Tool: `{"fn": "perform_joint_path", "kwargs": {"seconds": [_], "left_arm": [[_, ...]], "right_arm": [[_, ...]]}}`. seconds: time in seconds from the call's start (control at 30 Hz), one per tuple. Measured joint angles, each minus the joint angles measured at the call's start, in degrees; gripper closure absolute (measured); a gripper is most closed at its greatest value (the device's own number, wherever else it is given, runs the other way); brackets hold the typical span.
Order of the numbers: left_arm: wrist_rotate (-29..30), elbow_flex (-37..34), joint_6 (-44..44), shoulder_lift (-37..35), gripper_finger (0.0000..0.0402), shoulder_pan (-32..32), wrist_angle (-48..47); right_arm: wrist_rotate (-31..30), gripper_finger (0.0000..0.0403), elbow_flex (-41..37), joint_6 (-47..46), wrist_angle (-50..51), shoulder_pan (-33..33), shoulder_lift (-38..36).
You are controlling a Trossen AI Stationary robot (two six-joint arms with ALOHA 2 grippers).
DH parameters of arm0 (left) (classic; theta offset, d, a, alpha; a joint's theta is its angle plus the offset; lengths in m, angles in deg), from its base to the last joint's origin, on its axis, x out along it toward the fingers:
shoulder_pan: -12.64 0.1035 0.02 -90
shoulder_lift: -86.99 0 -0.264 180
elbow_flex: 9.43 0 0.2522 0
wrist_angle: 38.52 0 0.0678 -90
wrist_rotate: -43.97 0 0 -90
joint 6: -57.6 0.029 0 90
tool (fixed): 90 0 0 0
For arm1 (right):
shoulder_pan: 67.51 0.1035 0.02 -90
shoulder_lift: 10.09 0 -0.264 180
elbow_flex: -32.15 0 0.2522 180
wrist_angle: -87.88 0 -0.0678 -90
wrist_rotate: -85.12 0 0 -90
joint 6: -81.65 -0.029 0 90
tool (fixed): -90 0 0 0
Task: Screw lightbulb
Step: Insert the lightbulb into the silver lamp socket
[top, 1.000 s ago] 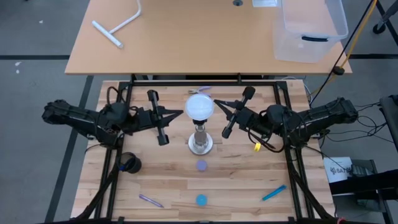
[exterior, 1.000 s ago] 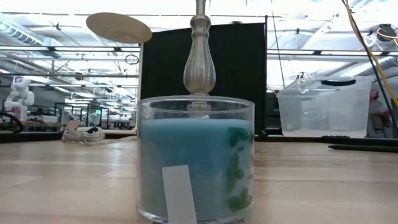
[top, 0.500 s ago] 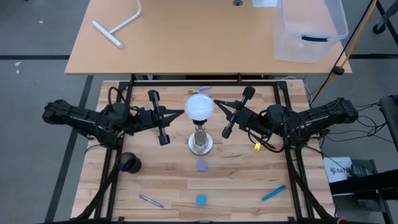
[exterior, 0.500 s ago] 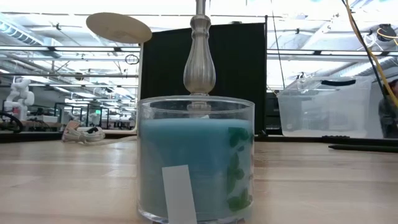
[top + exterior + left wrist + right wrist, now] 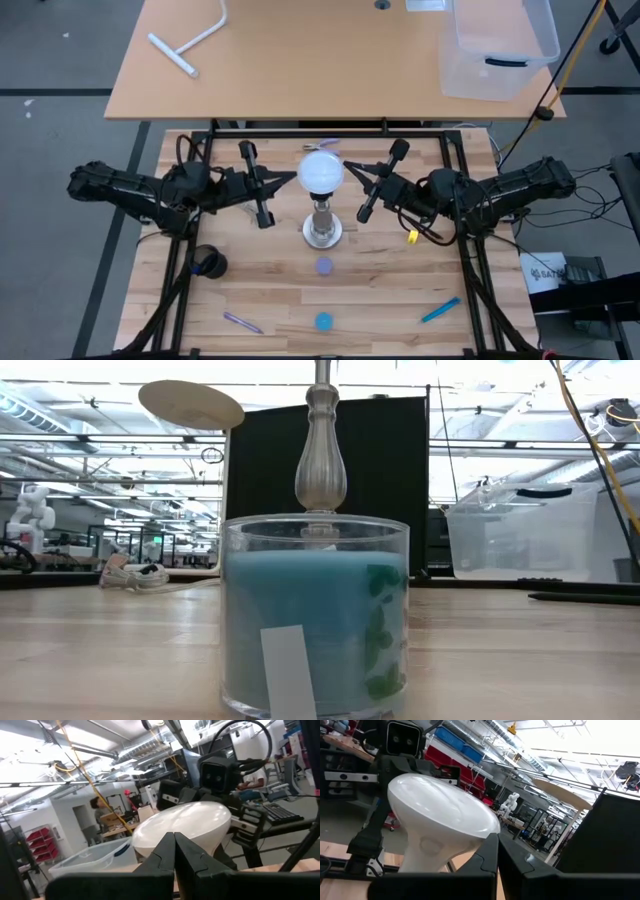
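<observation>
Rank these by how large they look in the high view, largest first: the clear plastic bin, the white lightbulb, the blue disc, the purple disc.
1. Clear plastic bin, on the far table.
2. Lightbulb, though it stands nearer the overhead camera, which enlarges it.
3. Blue disc and purple disc: they look alike, so no ranking.

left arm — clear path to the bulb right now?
Probably yes. The left end effector sits shut, right beside the bulb on the stand, with nothing between them. The right end effector flanks the other side. It would need to open first.
</observation>
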Motion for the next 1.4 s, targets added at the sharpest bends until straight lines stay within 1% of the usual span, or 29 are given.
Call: {"fn": "perform_joint_path", "kwargs": {"seconds": [0.3, 0.67, 0.97, 1.2, 1.4], "left_arm": [[-0.7, 0.1, -1.4, 0.6, 0.0401, 2.3, -0.2], [-0.5, 0.1, -1.4, 1.0, 0.0401, 3.2, -0.3], [-0.1, 0.1, -1.8, 1.2, 0.0401, 4.7, -1.2], [-0.3, 0.1, -1.9, 1.3, 0.0401, 5.0, -1.7], [0.7, 0.0, -1.3, 1.2, 0.0401, 5.2, -1.2]], "right_arm": [[0.5, 0.0403, 0.0, -0.9, 0.6, 0.0, -0.1], [0.9, 0.0403, 0.0, -1.2, 2.1, 0.1, -0.2], [2.2, 0.0403, 0.0, 1.5, 3.0, 2.3, 0.1], [1.7, 0.0403, 0.0, 2.0, 4.1, 3.2, 0.1], [1.4, 0.0403, 0.0, 1.9, 6.6, 4.0, 0.1]]}}
